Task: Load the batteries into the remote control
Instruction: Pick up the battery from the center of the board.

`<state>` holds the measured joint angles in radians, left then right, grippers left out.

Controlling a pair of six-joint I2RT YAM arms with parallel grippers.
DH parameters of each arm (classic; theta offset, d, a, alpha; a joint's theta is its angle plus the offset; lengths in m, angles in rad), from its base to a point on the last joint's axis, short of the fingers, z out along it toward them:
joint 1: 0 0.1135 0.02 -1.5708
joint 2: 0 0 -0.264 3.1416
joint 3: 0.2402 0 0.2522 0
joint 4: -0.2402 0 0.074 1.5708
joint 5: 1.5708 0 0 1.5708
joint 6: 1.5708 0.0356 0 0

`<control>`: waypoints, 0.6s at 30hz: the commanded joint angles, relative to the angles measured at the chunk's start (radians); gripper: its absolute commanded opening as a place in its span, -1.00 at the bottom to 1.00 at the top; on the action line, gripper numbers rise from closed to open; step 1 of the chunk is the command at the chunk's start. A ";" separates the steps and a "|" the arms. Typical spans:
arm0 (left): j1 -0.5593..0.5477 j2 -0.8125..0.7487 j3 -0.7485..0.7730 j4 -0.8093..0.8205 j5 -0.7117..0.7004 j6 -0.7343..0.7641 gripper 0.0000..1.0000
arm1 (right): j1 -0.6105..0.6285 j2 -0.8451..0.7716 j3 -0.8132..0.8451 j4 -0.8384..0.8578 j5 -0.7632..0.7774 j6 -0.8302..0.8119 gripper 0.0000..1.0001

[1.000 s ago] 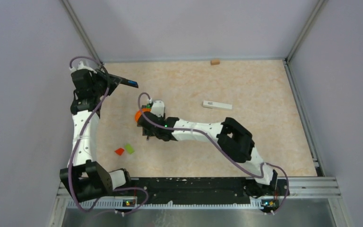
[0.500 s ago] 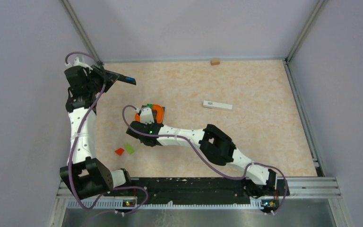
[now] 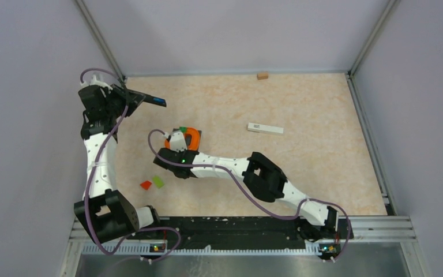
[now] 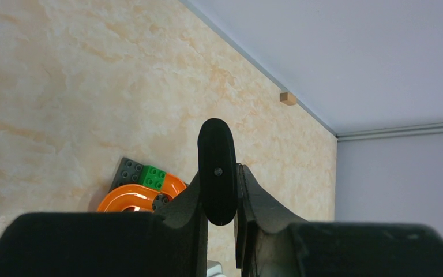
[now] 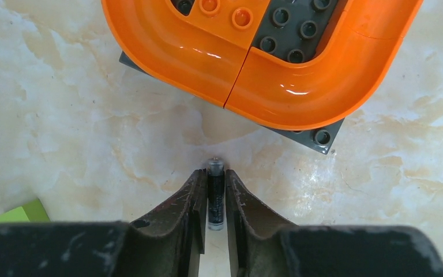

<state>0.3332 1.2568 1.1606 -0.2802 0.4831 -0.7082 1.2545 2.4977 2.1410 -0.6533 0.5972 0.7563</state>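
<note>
1 dark battery (image 5: 215,196), sides hidden, sits clamped in the right claw (image 5: 214,178) at 6 o'clock of the orange track (image 5: 288,95). The left claw (image 4: 224,187) grips 1 remote control (image 4: 217,156), seen end-on.

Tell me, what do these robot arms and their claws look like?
The left arm and right arm are white tubes with chunky black joints, each trailed by a looping purple cable. The left claw and right claw each have two matte black tapered fingers.

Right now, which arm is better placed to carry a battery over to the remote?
Right. Its jaws are closed on a battery beside the orange track. The left arm is busy holding the dark remote aloft.
</note>
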 commanded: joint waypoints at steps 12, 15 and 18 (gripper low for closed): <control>-0.025 0.069 -0.040 0.207 0.212 -0.113 -1.00 | -0.015 -0.381 -0.380 0.020 0.130 -0.082 -1.00; -0.091 0.107 -0.040 0.268 0.254 -0.129 -1.00 | -0.053 -0.588 -0.590 0.133 0.157 -0.117 -1.00; -0.187 0.161 -0.018 0.332 0.296 -0.130 -1.00 | -0.131 -0.739 -0.721 0.194 0.122 -0.144 -1.00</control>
<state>0.2443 1.3766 1.1248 -0.0959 0.6781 -0.8188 1.2175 1.9991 1.5280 -0.5888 0.6838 0.6685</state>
